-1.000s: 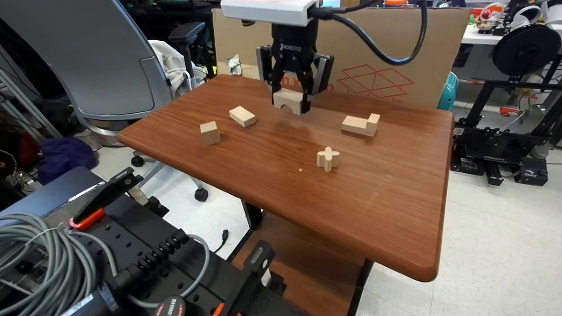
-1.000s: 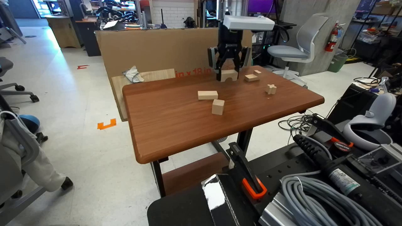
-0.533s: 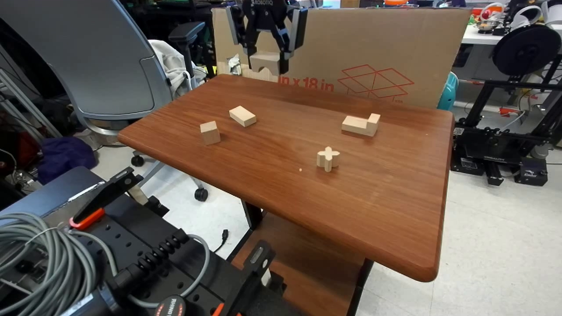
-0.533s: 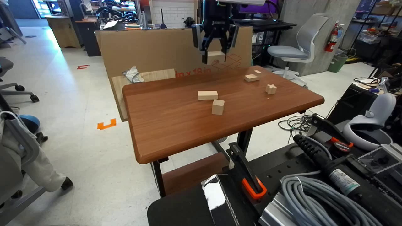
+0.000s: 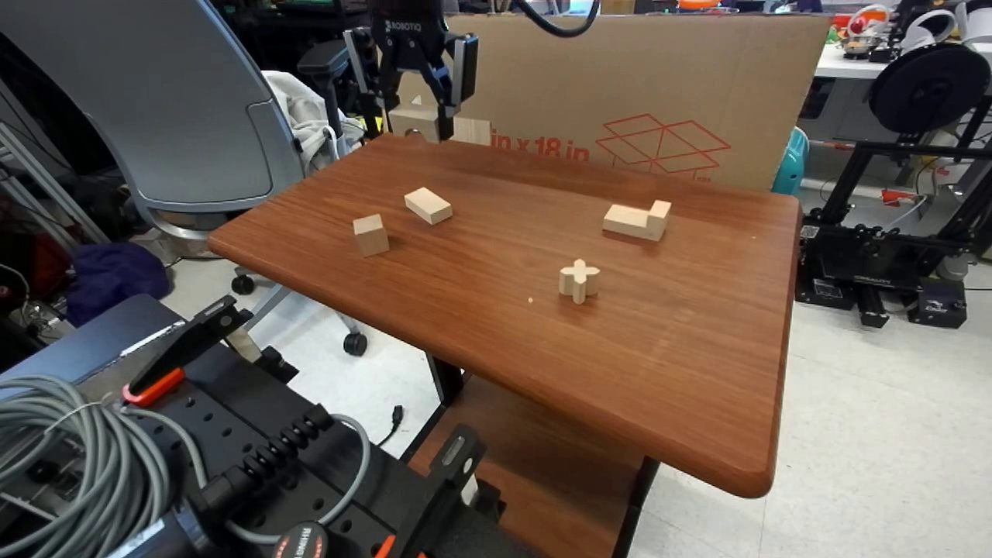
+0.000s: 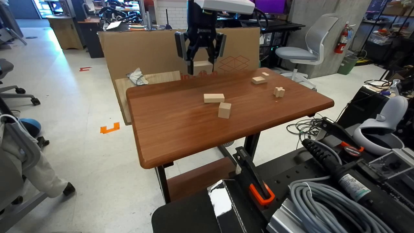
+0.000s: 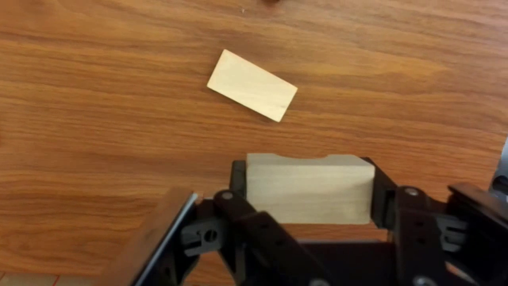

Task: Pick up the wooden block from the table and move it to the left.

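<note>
The pale tan wooden block (image 5: 415, 122) with the arch notch is held in the air near the far left of the table (image 5: 659, 349) in an exterior view. It also shows against the cardboard in an exterior view (image 6: 203, 67). My gripper (image 5: 418, 116) is shut on its two ends, with the notch facing down. In the wrist view the block (image 7: 311, 194) sits between both black fingers of the gripper (image 7: 309, 186). The block is apart from the tabletop (image 7: 99, 131); its underside is mostly hidden there.
On the table lie a flat oblong block (image 5: 428, 205), a cube (image 5: 370, 235), another oblong block (image 5: 624, 221) with a small piece (image 5: 659, 213) by it, and a cross-shaped piece (image 5: 579, 280). A cardboard sheet (image 6: 155, 48) stands behind the table. A chair (image 5: 194, 116) stands at the left.
My gripper, shut on the block throughout, has risen and moved left in both exterior views. It is slightly lower than half a second ago. The other blocks have not moved.
</note>
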You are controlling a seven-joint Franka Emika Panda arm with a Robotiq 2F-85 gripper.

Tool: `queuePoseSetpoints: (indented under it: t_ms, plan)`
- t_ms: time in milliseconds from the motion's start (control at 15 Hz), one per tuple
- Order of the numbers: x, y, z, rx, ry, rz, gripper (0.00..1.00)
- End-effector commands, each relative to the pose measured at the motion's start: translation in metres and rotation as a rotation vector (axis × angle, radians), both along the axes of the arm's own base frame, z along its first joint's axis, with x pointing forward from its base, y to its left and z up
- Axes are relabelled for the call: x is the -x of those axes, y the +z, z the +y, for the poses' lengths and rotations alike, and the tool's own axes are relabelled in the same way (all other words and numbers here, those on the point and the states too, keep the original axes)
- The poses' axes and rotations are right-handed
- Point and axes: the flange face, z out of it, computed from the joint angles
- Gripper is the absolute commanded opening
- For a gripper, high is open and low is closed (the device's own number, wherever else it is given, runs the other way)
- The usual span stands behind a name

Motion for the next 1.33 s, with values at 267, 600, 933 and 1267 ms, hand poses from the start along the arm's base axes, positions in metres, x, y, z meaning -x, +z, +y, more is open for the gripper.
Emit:
queuePoseSetpoints:
  t_ms: [267, 600, 933, 1267]
  plan:
    - [0.001, -0.04, 0.005, -0.021, 0.031, -0.023, 0.43]
    - [0.0, -0.064, 0.006, -0.023, 0.037, -0.019, 0.43]
    - [-0.003, -0.066, 0.006, -0.02, 0.045, -0.019, 0.43]
    - [-0.007, -0.065, 0.006, -0.008, 0.04, -0.028, 0.95]
